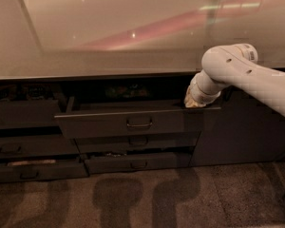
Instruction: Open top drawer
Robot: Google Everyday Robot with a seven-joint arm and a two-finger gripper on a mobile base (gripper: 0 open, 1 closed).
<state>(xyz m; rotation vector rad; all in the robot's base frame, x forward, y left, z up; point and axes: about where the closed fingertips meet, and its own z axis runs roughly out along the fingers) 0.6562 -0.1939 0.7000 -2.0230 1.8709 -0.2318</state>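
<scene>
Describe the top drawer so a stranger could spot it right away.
Look under the long pale counter. The top drawer is the dark one pulled out just beneath the counter edge, with the gripper at its right end. It is wider than the drawers below it and has one small loop handle at its centre.

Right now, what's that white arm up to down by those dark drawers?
A robot's white arm is working on the top drawer, the wide dark one under the counter. Its gripper sits at the drawer's upper right edge, not on the small centred handle. The drawer stands partly pulled out, ahead of the narrower drawers below it.
</scene>
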